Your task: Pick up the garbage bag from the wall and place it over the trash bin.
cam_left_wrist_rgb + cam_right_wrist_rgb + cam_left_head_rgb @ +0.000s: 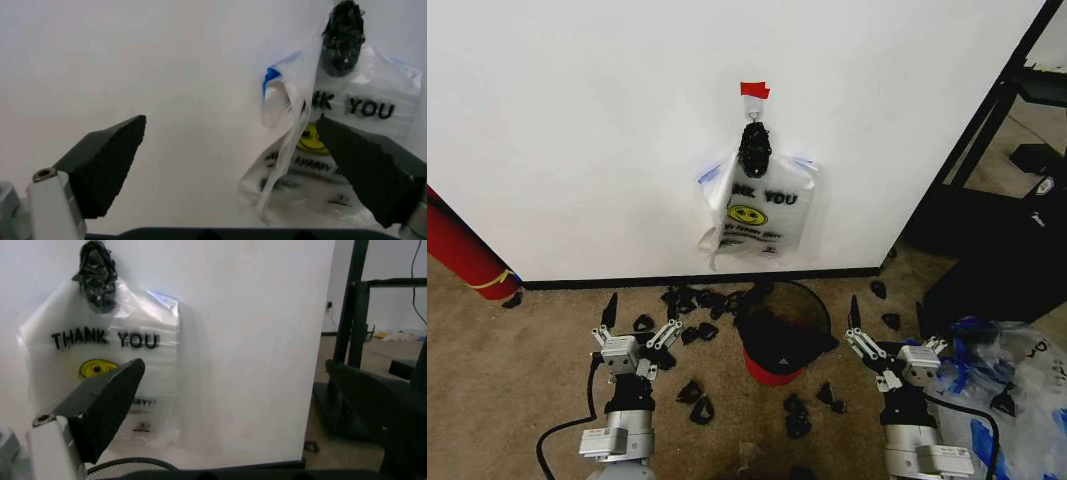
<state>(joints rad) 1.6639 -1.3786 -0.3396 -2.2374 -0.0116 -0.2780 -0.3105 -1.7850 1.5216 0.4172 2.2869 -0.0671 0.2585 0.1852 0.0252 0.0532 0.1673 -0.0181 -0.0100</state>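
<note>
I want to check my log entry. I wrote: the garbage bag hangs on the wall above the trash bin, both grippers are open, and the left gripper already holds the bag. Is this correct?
Not fully. The left gripper holds nothing: the head view shows it open and apart from the garbage bag. The rest stands: the bag hangs on the wall above the trash bin, and the right gripper is open too.

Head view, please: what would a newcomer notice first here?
The garbage bag, printed THANK YOU above a yellow smiley, hangs on the white wall under a red tape piece. Below it the red trash bin stands among black scraps, flanked by the open left tool and right tool.
</note>
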